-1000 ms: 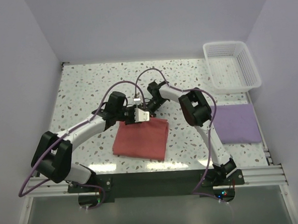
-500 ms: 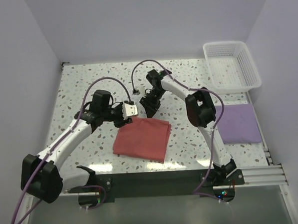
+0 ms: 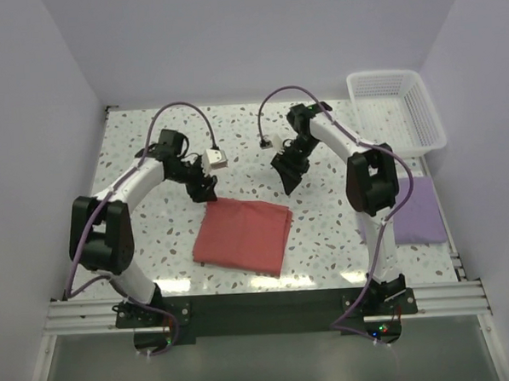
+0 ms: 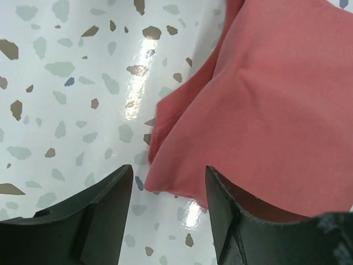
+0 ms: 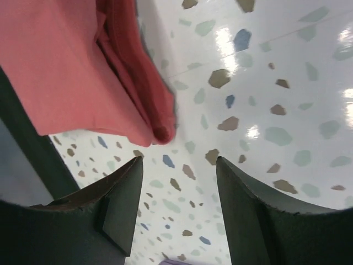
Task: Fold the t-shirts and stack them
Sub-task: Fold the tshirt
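The salmon t-shirt (image 3: 243, 235) lies folded into a rectangle on the table's near middle. It also shows in the left wrist view (image 4: 265, 94) and the right wrist view (image 5: 71, 66). The lavender t-shirt (image 3: 418, 209) lies folded at the right, partly behind the right arm. My left gripper (image 3: 205, 191) is open and empty just above the salmon shirt's far left corner; its jaws (image 4: 168, 187) straddle that corner without touching. My right gripper (image 3: 289, 182) is open and empty over bare table (image 5: 179, 182), beyond the shirt's far right corner.
A white lattice basket (image 3: 395, 112) stands at the back right corner. Walls close in the table on the left, back and right. The table's metal front rail (image 3: 260, 305) runs along the near edge.
Both grippers have let go of the salmon shirt and drawn back and apart, the left a little to the left, the right a little to the right. The shirt now lies flat, folded.
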Robot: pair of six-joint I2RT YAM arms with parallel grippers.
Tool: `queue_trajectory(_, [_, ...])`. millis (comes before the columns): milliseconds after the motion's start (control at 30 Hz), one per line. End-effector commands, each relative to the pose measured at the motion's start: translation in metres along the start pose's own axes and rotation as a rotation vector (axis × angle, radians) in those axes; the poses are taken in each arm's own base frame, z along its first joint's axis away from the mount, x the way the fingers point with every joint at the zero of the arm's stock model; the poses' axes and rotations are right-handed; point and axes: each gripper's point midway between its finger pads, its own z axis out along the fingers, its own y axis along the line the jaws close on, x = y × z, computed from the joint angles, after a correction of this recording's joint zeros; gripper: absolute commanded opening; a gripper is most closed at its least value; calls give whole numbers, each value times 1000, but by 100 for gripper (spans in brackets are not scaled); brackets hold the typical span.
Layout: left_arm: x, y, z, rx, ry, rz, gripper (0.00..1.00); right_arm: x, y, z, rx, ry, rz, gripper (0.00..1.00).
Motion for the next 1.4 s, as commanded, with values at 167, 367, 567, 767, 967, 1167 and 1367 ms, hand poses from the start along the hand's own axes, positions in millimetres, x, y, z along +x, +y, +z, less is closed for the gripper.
queue_trajectory(167, [16,28,4,122,24,-94,64,-4,32,13,-117,-27,22,60])
queue_trajectory(367, [31,23,12,169,48,-103,65,2,45,23,-180,-3,33,62])
queue_trajectory(567, [37,25,20,185,52,-112,64,16,52,38,-200,44,25,61])
queue_trajectory(767, [40,24,25,200,43,-120,56,20,54,40,-210,59,17,54])
queue_trajectory(967, [34,23,25,211,16,-121,27,20,58,31,-198,65,-4,23])
queue_trajectory(1167, [24,23,17,214,8,-100,0,19,60,10,-157,90,-30,0])
queue_trajectory(1367, [13,35,4,137,-1,-66,0,34,49,-11,-68,146,-42,0])
